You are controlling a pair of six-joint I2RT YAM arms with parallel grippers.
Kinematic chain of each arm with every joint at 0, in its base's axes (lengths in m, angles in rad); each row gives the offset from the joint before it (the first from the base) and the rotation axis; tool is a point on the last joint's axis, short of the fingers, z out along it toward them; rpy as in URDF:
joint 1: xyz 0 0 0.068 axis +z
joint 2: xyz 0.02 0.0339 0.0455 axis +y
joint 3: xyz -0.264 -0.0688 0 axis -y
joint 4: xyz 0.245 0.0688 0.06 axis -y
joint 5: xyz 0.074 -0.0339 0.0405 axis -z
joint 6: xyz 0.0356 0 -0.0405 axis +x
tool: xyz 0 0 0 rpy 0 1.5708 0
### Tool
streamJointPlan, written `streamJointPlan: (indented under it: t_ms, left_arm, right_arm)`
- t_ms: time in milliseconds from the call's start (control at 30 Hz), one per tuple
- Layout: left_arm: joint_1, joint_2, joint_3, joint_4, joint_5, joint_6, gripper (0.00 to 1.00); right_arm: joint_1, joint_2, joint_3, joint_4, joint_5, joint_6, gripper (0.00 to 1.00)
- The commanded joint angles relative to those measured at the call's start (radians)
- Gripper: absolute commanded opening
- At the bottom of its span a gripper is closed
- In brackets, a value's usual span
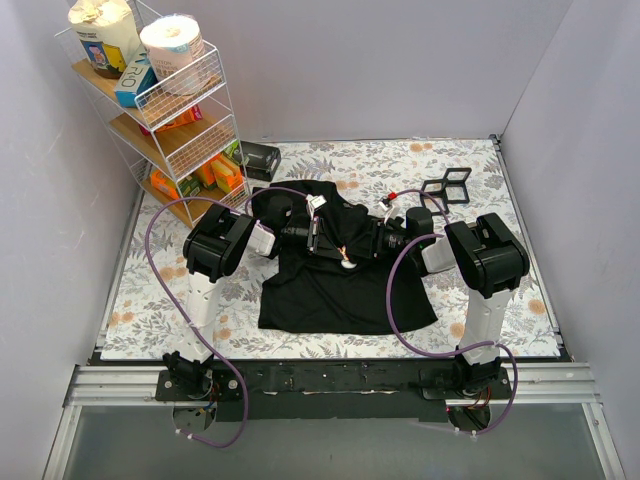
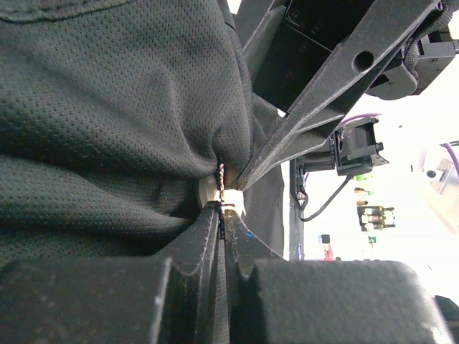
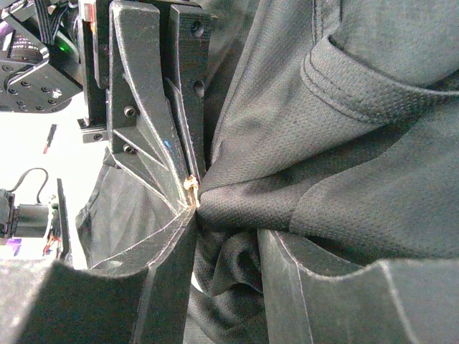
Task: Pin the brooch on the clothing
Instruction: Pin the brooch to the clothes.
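Spread on mat (image 1: 470, 300), shirt (image 1: 330, 290), bunched up at its middle. Raised fold of it in part-open right claw (image 3: 226, 226). Pinched tight in left claw (image 2: 222, 208), brooch (image 3: 191, 185), pressed against that fold.

Plain grey walls (image 1: 400, 60) enclose a floral-covered table (image 1: 140, 300); a 3-tier wire shelf (image 1: 190, 140) stands far left.

A lab robot cell: plain grey walls (image 1: 400, 70) box in a floral-clothed table (image 1: 480, 175), a wire rack of groceries (image 1: 185, 140) stands at its far left corner, and an aluminium rail (image 1: 330, 378) runs along its near edge.
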Motion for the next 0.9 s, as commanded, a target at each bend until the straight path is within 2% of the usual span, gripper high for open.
streamJointPlan:
  t_ms: [0, 567, 867]
  left_arm:
    - [0.012, 0.061, -0.013, -0.040, -0.063, 0.046, 0.00]
    - [0.013, 0.064, -0.016, -0.033, -0.061, 0.040, 0.00]
    - [0.012, 0.065, -0.032, -0.020, -0.057, 0.038, 0.00]
  right_arm:
    - [0.028, 0.035, 0.010, -0.063, 0.020, -0.037, 0.47]
    - [0.035, 0.041, 0.004, -0.064, 0.052, -0.040, 0.46]
    - [0.038, 0.044, -0.039, 0.046, 0.117, 0.029, 0.42]
